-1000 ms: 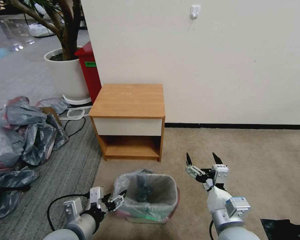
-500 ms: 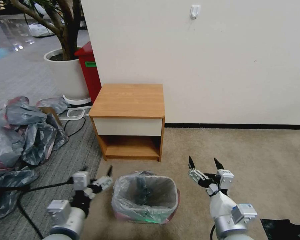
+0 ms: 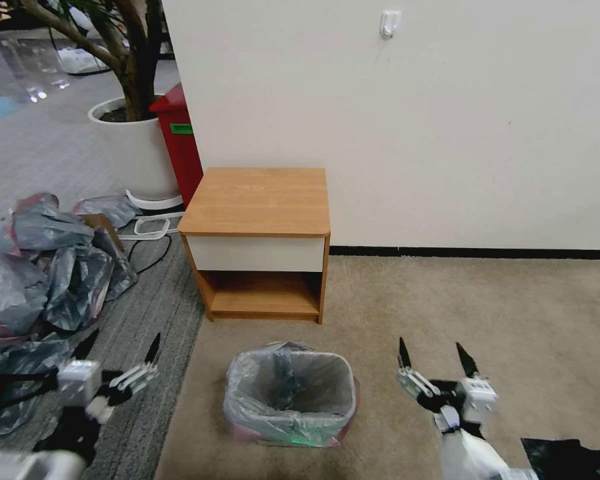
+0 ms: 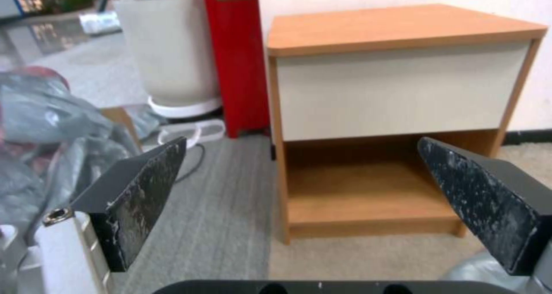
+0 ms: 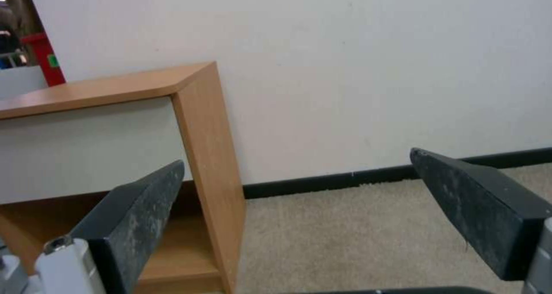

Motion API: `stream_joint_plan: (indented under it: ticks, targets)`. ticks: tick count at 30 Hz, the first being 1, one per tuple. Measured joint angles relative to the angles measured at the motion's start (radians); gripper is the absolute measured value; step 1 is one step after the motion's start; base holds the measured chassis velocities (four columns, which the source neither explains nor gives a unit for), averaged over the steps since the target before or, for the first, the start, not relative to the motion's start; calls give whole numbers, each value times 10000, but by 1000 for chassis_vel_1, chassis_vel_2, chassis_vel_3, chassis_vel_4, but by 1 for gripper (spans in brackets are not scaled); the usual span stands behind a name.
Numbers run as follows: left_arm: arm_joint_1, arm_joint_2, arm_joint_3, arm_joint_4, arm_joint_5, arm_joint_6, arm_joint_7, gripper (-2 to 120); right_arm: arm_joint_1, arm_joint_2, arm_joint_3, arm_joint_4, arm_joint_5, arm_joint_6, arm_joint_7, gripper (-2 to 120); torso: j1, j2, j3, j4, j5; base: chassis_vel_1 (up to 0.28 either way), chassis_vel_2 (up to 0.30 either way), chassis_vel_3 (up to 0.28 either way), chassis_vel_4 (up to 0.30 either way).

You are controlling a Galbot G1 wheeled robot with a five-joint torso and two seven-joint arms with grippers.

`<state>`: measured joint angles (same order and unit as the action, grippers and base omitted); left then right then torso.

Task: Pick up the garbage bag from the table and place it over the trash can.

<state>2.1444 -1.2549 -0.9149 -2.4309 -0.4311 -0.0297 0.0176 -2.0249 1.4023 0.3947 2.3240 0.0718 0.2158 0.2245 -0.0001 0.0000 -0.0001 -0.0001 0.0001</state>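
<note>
Garbage bag (image 3: 290, 400) lines the trash can (image 3: 293, 437), pink-red rim folded over its edge, on the carpet before the bench (image 3: 257, 200). Left claw (image 3: 117, 360) wide, holding nothing, out to the can's left. Right claw (image 3: 437, 363) wide, holding nothing, to its right. Placement looks done; judged next: arms only need parking clear of the bag.

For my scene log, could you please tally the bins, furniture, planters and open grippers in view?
Bins: 2, trash can lined with the garbage bag, red bin
Furniture: 1, table
Planters: 1, planter
Open grippers: 2, left gripper, right gripper
Total: 6
</note>
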Motion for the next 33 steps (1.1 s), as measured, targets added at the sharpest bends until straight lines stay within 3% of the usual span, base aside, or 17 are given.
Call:
stream_joint_plan:
  ticks: [33]
  targets:
    - [-48, 49, 109, -19, -87, 191, -71, 100, 27, -4, -17, 8, 10, -93, -4, 100, 0, 0, 0, 1, -1, 0, 0, 0, 0]
